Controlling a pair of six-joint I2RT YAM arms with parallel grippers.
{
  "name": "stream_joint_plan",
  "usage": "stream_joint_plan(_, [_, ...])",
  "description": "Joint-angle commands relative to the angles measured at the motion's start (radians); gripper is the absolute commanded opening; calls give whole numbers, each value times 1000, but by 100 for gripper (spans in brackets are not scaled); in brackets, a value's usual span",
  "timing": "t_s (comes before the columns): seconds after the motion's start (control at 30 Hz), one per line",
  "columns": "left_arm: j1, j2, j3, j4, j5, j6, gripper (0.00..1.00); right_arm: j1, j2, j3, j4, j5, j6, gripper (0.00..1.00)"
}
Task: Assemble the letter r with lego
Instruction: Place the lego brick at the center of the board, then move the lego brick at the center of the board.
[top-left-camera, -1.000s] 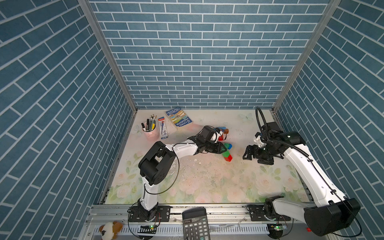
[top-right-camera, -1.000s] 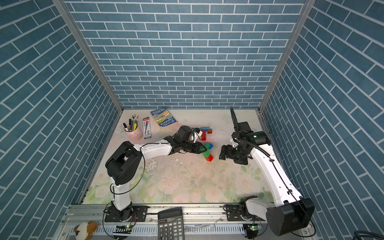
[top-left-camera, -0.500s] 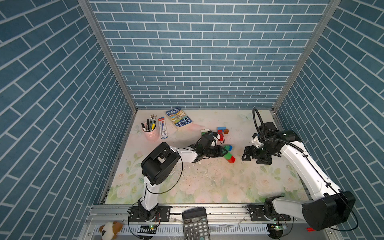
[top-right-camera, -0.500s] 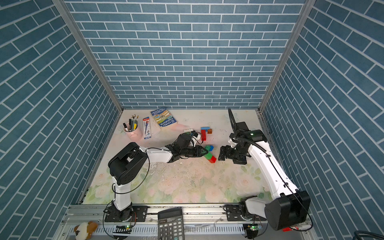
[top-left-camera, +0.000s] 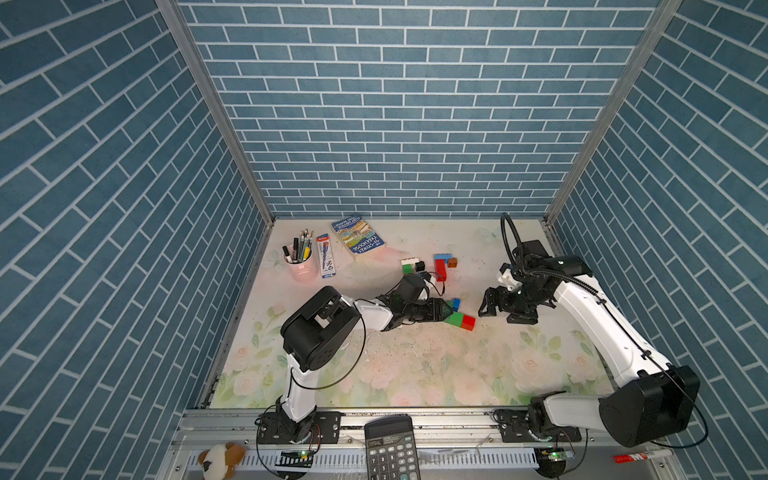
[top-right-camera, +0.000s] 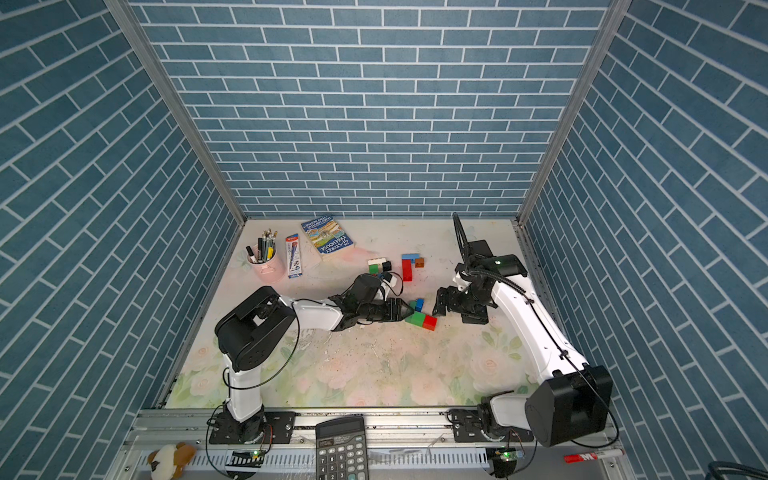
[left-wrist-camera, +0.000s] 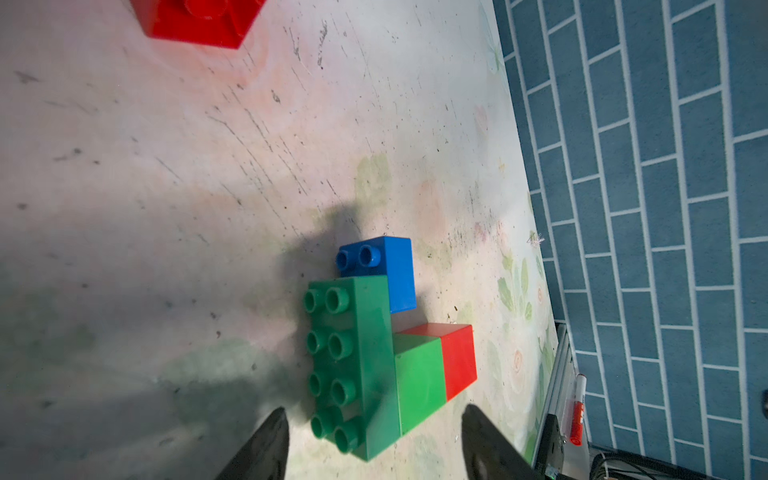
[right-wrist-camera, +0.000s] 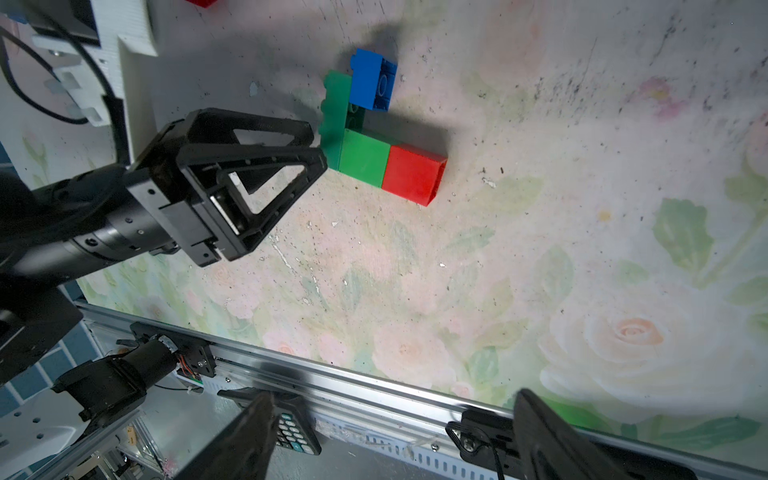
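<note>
The lego lies in three groups. Nearest me, a long green brick (left-wrist-camera: 353, 353) lies on its side, joined to a blue brick (left-wrist-camera: 395, 270), a green square (left-wrist-camera: 417, 374) and a red square (left-wrist-camera: 459, 357); both top views show this group (top-left-camera: 461, 321) (top-right-camera: 422, 320). My left gripper (left-wrist-camera: 374, 419) is open, its fingers either side of the long brick's end with gaps. The right gripper (top-left-camera: 488, 303) hangs open and empty just right of the group. Farther back are a red, light blue and brown piece (top-left-camera: 441, 266) and a white, green and black cluster (top-left-camera: 411, 266).
A pink pen cup (top-left-camera: 301, 270), a pen box (top-left-camera: 325, 259) and a book (top-left-camera: 357, 240) stand at the back left. A calculator (top-left-camera: 390, 449), a plush toy (top-left-camera: 220, 457) and a red marker (top-left-camera: 631, 457) lie beyond the front rail (top-left-camera: 415, 413).
My left gripper, less open a second ago, has swung toward the front beside the green and red bricks and opened its jaws. The right gripper drifted slightly left, still open.
</note>
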Motion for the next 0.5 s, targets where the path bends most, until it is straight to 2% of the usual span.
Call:
stream_joint_plan(0.0, [49, -136, -37, -73, -12, 57, 75, -3, 66, -37, 75, -12, -44, 90])
stream_joint_plan(0.17, [89, -407, -72, -404, -144, 253, 88, 11, 154, -67, 190, 15, -98, 88])
stream_joint_plan(0.27, [95, -563, -71, -612, -245, 374, 93, 55, 215, -41, 218, 91, -125, 88])
stream_joint_plan(0.33, [109, -660, -85, -703, -297, 415, 95, 93, 258, -11, 222, 112, -139, 88])
stream_joint_plan(0.47, [164, -791, -115, -788, -311, 449, 98, 129, 328, 13, 261, 122, -163, 88])
